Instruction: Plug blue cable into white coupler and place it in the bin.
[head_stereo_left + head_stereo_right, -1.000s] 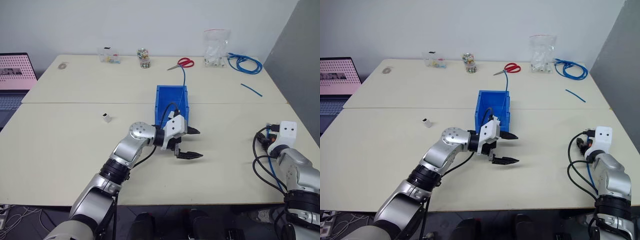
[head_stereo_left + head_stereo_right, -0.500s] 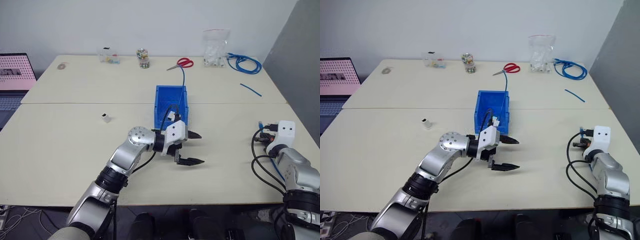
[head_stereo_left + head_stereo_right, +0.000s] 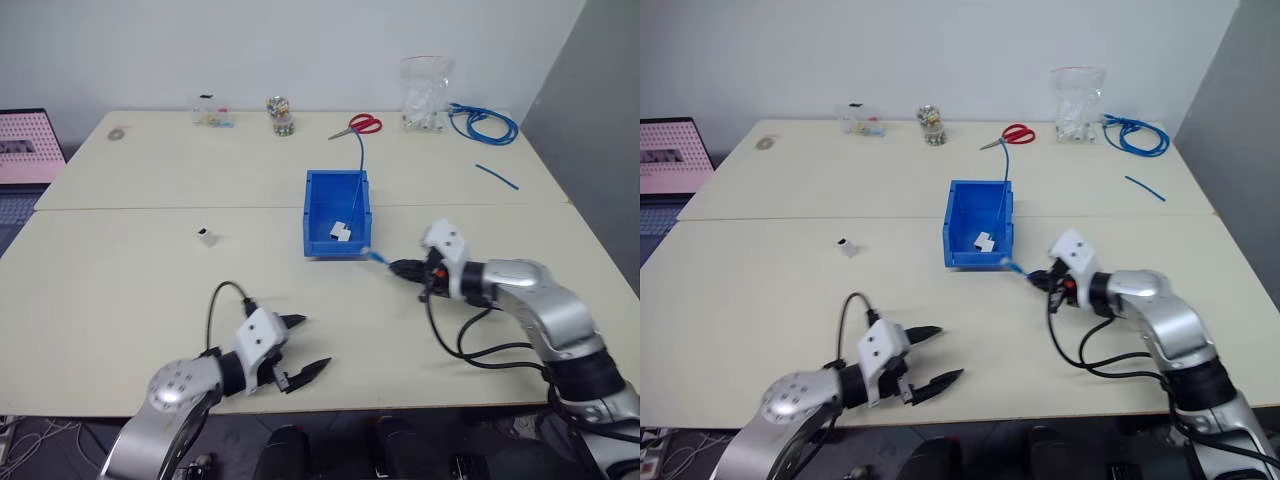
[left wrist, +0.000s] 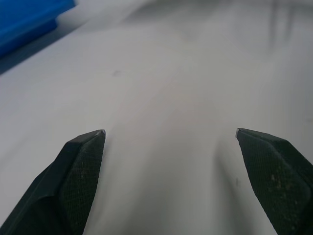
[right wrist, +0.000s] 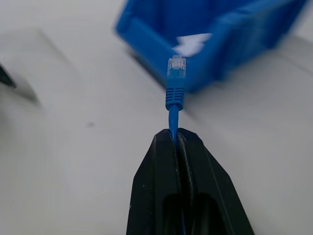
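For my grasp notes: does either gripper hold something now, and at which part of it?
The right gripper is shut on a blue cable, pinching the cord just behind its clear plug, near the bin. The left gripper is open and holds nothing.

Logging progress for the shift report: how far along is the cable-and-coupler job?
Done: nothing yet. In hand: right gripper pinches the blue cable near the bin. To do: white coupler lies alone on the table; left gripper is open, so plugging and binning remain.
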Controlling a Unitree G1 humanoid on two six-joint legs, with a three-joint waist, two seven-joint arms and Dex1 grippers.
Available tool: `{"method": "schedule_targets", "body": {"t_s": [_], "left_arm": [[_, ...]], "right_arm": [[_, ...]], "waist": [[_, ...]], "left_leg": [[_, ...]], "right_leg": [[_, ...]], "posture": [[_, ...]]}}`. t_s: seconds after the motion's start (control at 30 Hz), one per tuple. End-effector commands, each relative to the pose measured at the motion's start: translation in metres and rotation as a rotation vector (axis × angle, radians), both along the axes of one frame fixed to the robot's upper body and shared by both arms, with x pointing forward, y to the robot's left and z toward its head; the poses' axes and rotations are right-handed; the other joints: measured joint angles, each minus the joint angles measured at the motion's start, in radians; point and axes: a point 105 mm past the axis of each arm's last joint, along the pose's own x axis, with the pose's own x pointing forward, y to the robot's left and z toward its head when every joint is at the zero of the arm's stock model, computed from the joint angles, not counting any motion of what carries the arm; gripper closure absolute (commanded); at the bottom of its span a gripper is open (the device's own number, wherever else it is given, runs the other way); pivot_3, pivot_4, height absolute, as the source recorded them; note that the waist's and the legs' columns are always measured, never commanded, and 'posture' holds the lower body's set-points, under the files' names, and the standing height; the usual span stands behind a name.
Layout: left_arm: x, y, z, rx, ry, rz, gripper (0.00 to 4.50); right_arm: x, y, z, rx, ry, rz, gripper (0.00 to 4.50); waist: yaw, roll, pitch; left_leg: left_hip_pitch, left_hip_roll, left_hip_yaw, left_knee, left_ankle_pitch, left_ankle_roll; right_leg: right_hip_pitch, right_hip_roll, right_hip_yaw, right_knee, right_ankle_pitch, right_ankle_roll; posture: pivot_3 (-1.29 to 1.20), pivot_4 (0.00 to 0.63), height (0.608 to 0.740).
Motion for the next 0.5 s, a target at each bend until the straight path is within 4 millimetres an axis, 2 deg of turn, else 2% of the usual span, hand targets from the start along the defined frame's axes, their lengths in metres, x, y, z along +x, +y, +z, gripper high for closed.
{"method": "schedule_targets", "body": {"t_s": [0.03,0.2,0.37,0.5], "left_arm": [[-0.035,0.014,0.014,0.007,-0.081,0.204,0.00],[-0.070,0.017,0.001,-0.030,-0.021,0.400,0.00],[-0.068,0.013,0.000,-0.052,-0.028,0.456,0.00],[-0.058,0.013,0.003,-0.033,-0.054,0.421,0.00]], "right_arm": [[-0.008,0.035,-0.019,-0.064,-0.010,0.177,4.48],[-0.019,0.062,-0.043,-0.111,0.001,0.330,4.48],[-0.016,0.051,-0.060,-0.158,0.019,0.330,3.40],[-0.012,0.046,-0.060,-0.139,0.014,0.284,2.47]], "waist": [[-0.005,-0.002,0.000],[0.014,-0.002,0.002],[0.011,-0.002,0.001],[0.008,-0.002,0.001]], "left_leg": [[0.002,-0.001,0.001,0.000,0.000,0.000],[0.000,-0.004,0.001,0.001,0.000,0.000],[0.000,-0.005,0.004,0.001,0.000,0.000],[0.000,-0.004,0.004,0.000,0.000,0.001]], "right_leg": [[0.002,-0.002,0.002,-0.001,0.000,0.000],[0.001,-0.006,0.000,-0.004,-0.002,-0.003],[0.001,-0.004,0.000,-0.005,-0.003,-0.004],[0.001,-0.001,0.000,-0.005,-0.003,-0.004]], "posture": [[0.00,0.150,0.740],[0.00,0.150,0.740],[0.00,0.150,0.740],[0.00,0.150,0.740]]}}
